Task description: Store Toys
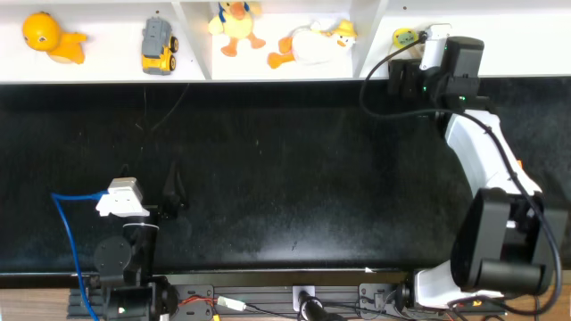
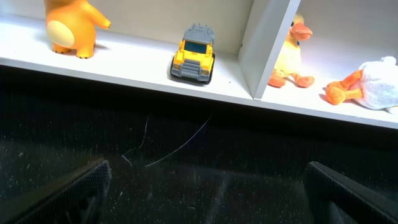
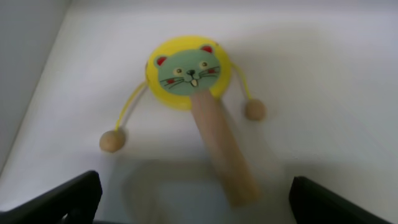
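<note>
A yellow rattle drum point(image 3: 188, 78) with a green cat face, a wooden handle and two beads on strings lies flat in the shelf's right-hand compartment point(image 1: 406, 37). My right gripper point(image 3: 196, 208) is open just in front of the handle's end, touching nothing; from above it point(image 1: 406, 78) sits at the shelf's front edge. The other compartments hold an orange toy point(image 1: 49, 37), a yellow toy truck point(image 2: 194, 53), a yellow duck plush point(image 2: 291, 57) and a white duck plush point(image 2: 372, 86). My left gripper point(image 2: 205, 208) is open and holds nothing, well above the black mat at the near left point(image 1: 174, 190).
The white shelf point(image 1: 285, 73) runs along the far edge of the table, split by upright dividers point(image 2: 267, 43). A black mat point(image 1: 294, 178) covers the table between the arms and the shelf. A blue cable point(image 1: 76, 232) loops beside the left arm.
</note>
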